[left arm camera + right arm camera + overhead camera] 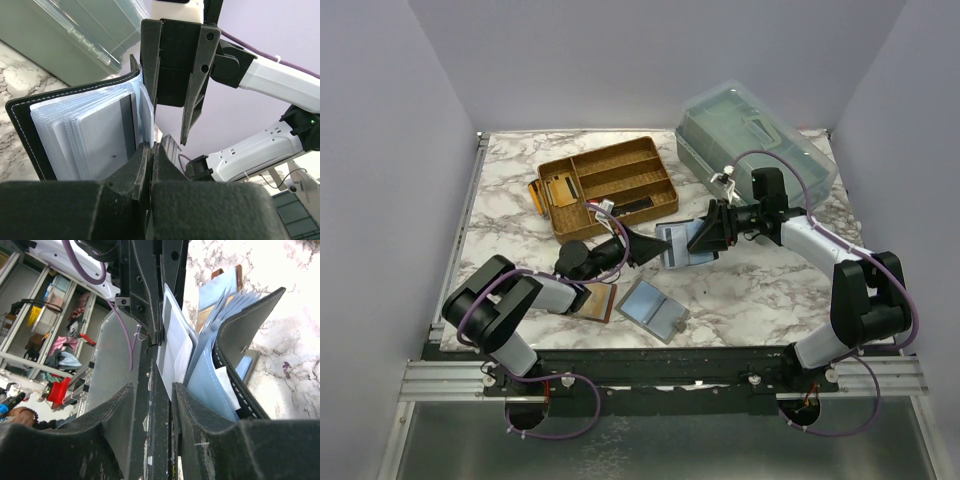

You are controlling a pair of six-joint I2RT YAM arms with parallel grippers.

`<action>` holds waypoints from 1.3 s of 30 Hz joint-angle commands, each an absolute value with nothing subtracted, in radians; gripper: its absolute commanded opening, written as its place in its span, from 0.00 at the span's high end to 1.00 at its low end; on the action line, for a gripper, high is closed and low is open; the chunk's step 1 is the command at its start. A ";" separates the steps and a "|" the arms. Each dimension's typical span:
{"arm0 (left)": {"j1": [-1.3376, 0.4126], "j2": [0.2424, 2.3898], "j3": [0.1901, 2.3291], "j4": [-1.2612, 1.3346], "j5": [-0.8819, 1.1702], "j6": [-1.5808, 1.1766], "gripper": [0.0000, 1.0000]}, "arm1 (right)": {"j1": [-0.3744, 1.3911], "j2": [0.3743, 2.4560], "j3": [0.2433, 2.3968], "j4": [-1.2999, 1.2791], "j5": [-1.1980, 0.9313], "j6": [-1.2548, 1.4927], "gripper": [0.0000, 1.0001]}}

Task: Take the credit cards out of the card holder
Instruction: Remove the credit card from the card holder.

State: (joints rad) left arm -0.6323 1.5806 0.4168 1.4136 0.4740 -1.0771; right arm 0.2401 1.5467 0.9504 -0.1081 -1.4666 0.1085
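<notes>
Okay, extraction step. The card holder (682, 244) hangs open above the middle of the table (750, 292), between the 2 arms. The left gripper (151, 150) is clamped on the holder's edge. The right gripper (152, 386) stands with jaws apart just beside a pale card, gripping nothing we can see. The credit cards (100, 145) sit in the pockets. Next, we judge, it must pinch 1 card edge only and pull straight. The left wrist view shows card faces; the top view shows one too.

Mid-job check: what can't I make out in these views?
Top view: card holder sleeves too small, partly under the right hand.
Left wrist: credit cards uncountable; sleeves overlap, left hand covers their lower edge.
Right wrist: sleeves edge-on; contents unreadable.
</notes>
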 commanded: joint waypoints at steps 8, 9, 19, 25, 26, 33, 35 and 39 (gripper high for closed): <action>-0.641 1.581 0.445 1.541 0.493 -1.089 1.00 | 0.239 1.530 0.947 -0.148 -1.305 0.054 0.56; -0.641 1.582 0.445 1.541 0.494 -1.090 1.00 | 0.239 1.530 0.946 -0.146 -1.303 0.054 0.55; -0.643 1.578 0.467 1.535 0.504 -1.094 1.00 | 0.239 1.537 0.953 -0.165 -1.263 0.041 0.50; -0.646 1.566 0.476 1.509 0.506 -1.087 1.00 | 0.239 1.540 0.952 -0.157 -1.302 0.051 0.48; -0.650 1.569 0.479 1.509 0.505 -1.089 1.00 | 0.239 1.545 0.952 -0.153 -1.325 0.055 0.47; -0.709 1.630 0.546 1.513 0.489 -1.083 1.00 | 0.239 1.560 0.918 -0.037 -1.410 0.160 0.47; -0.718 1.646 0.558 1.519 0.483 -1.084 1.00 | 0.239 1.557 0.918 -0.032 -1.407 0.166 0.48; -0.722 1.657 0.556 1.521 0.475 -1.082 1.00 | 0.238 1.552 0.916 -0.018 -1.414 0.181 0.63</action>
State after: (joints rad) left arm -0.6792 1.6508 0.5114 1.3987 0.4599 -1.0733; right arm 0.2146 1.5440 0.9276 -0.0822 -1.3922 0.1509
